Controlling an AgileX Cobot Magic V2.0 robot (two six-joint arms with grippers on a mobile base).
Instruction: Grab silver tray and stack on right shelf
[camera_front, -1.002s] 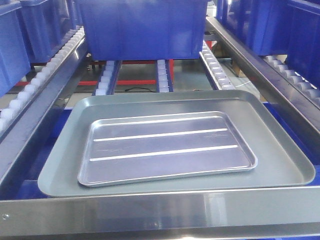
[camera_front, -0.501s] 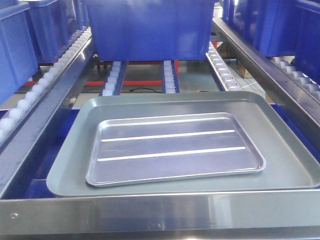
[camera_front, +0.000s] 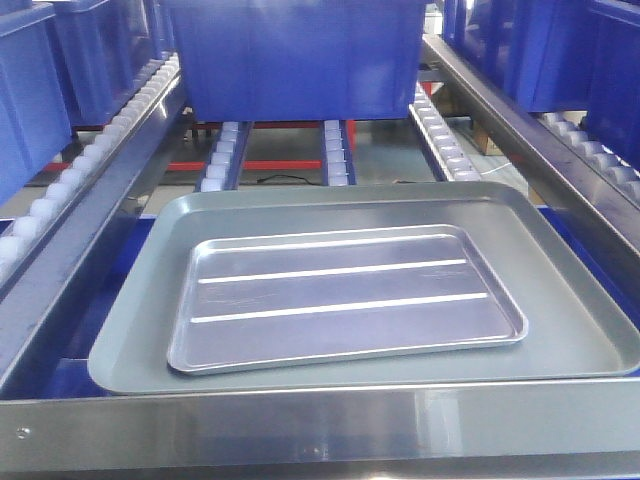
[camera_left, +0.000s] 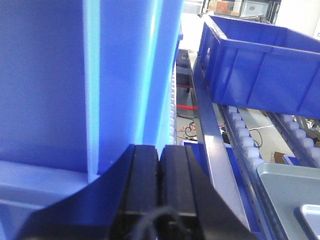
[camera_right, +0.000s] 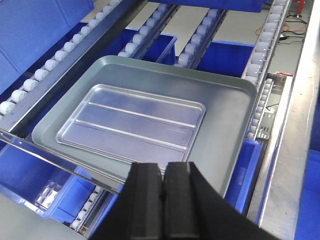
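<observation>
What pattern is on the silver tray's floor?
Two raised lengthwise ridges on the shiny silver tray; clearest in the front view.

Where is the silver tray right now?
The silver tray lies centred inside the larger grey tray, just behind the flat steel front bar.

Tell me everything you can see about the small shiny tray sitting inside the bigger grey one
The silver tray is a shiny rectangular tray that looks like bare metal, with rounded corners, a low raised rim and two raised ridges running lengthwise along its floor. It is empty and lies flat, right side up, inside the larger, duller grey tray, resting on that tray's floor. The grey floor shows all around it. Nothing else touches it; the right gripper, fingers together, is away from the tray, clear of it.
</observation>
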